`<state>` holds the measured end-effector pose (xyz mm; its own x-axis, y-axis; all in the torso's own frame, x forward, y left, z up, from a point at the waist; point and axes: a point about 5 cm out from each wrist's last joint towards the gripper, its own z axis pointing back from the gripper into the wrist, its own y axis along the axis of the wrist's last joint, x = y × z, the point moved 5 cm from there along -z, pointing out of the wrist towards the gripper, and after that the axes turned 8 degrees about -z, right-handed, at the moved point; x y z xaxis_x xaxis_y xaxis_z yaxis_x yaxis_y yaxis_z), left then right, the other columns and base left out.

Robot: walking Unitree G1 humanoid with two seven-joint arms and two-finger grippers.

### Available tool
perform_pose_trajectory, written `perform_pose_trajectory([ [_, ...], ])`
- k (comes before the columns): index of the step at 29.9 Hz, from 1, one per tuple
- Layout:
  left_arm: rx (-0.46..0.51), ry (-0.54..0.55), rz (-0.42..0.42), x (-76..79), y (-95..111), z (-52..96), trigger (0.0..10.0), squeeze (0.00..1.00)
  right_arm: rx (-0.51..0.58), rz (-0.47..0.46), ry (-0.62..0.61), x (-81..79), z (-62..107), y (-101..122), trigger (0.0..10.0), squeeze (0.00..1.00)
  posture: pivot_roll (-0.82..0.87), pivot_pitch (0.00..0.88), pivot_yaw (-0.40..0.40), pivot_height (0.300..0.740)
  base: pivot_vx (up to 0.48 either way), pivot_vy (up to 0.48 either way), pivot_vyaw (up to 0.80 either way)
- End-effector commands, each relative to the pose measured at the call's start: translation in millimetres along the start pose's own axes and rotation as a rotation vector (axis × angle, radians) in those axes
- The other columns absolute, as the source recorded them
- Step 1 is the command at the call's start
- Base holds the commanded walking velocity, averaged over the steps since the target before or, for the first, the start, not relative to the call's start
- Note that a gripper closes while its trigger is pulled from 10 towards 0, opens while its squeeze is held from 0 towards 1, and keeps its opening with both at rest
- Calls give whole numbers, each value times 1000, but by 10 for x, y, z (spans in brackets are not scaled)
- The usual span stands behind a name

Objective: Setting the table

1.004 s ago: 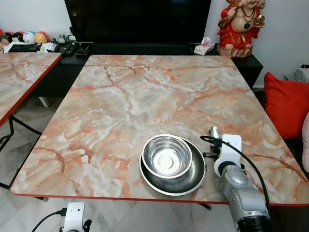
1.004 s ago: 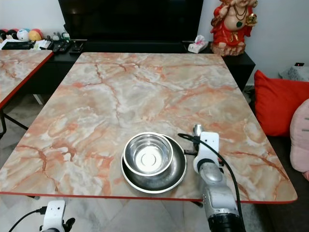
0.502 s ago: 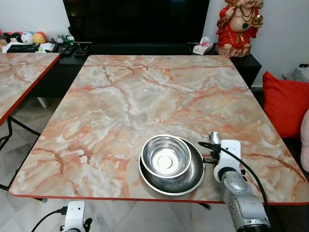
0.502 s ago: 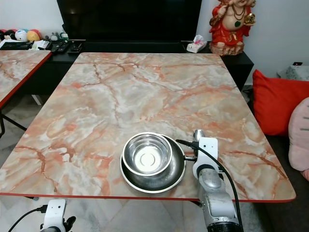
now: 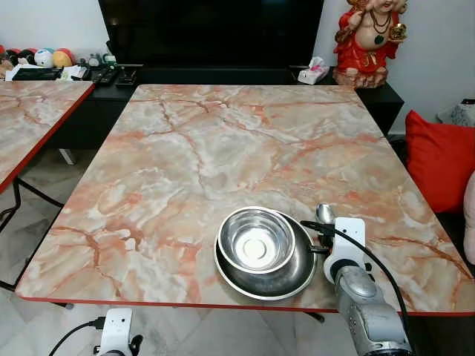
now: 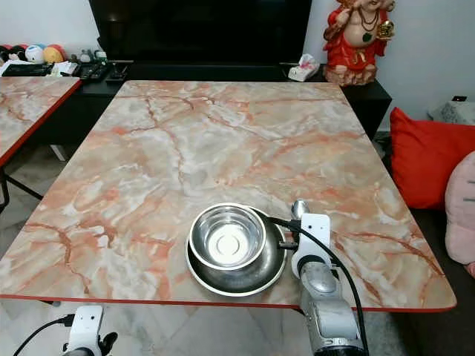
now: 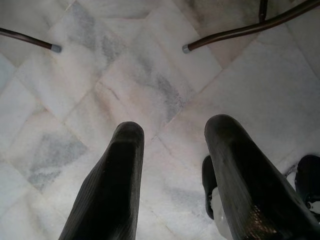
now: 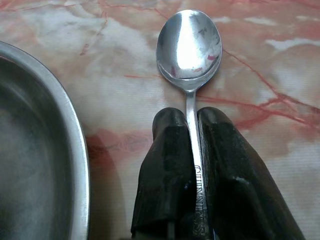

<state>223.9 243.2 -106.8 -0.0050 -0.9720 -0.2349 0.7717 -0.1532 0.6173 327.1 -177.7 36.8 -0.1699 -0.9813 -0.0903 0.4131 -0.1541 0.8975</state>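
A steel bowl [image 5: 255, 240] sits inside a wider steel plate [image 5: 298, 273] near the front edge of the marble table [image 5: 223, 148]. Just right of the plate, my right gripper [image 8: 191, 131] is shut on a steel spoon [image 8: 189, 45] by its handle. The spoon's bowl [image 5: 324, 213] points away from me, low over the tabletop beside the plate's rim [image 8: 75, 150]. My left gripper [image 7: 172, 145] hangs open below the table, over the floor.
A second marble table [image 5: 30, 119] stands to the left. A black TV cabinet [image 5: 223, 74] with a red statue [image 5: 367, 41] lines the far wall. A red cushion [image 5: 438, 159] lies at the right. Chair legs [image 7: 225, 35] cross the tiled floor.
My right gripper with the spoon has shifted a little left, closer to the plate's rim. The bowl and plate have not moved.
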Motion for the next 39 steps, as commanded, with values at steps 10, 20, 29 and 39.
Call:
perform_pose_trajectory([
  [10, -10, -2, -2, 13, -22, 2, 10000, 0, -43, 2, -8, 24, 21, -101, 10000, 0, 8, 0, 8, 740, 0, 0, 0],
  [20, -6, -4, -2, 22, -6, -1, 10000, 0, -56, -2, 2, 6, 18, -122, 10000, 137, 9, 0, 9, 740, 0, 0, 0],
  [29, -8, -3, -3, 20, -6, -2, 10000, 0, -57, -1, 12, -21, 14, -121, 10000, 627, 8, 0, 9, 740, 0, 0, 0],
  [39, -3, 0, -4, 20, 10, -5, 10000, 0, -47, 6, 12, -17, 12, -71, 10000, 573, 9, 0, 9, 740, 0, 0, 0],
])
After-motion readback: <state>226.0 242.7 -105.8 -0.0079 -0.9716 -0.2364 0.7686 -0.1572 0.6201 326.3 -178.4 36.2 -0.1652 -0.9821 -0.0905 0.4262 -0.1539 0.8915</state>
